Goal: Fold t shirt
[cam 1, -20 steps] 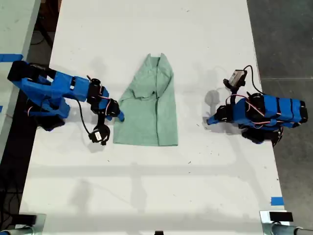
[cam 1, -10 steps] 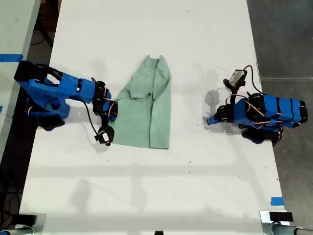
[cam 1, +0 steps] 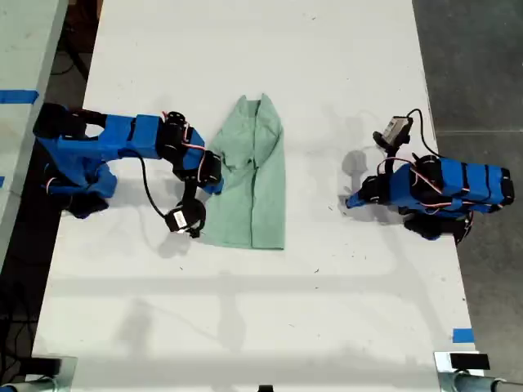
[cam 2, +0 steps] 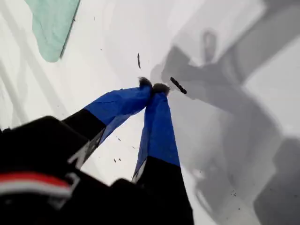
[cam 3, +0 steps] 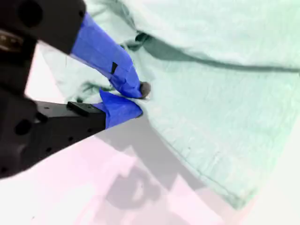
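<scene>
T shirt (cam 1: 252, 184) lies mid-desk (cam 1: 245, 327), being folded lengthwise into a narrow strip, collar end toward the far edge, hem toward the near edge. Judging by that: left side fold still under way, crosswise fold left.

My second gripper (cam 3: 131, 97): tips together at the shirt's edge on the exterior view's left, apparently pinching fabric; can't confirm a real hold, tips blurred.

My first gripper (cam 2: 153, 87): closed on nothing, over bare desk, apart from shirt. Sleeves tucked under or hidden.
</scene>
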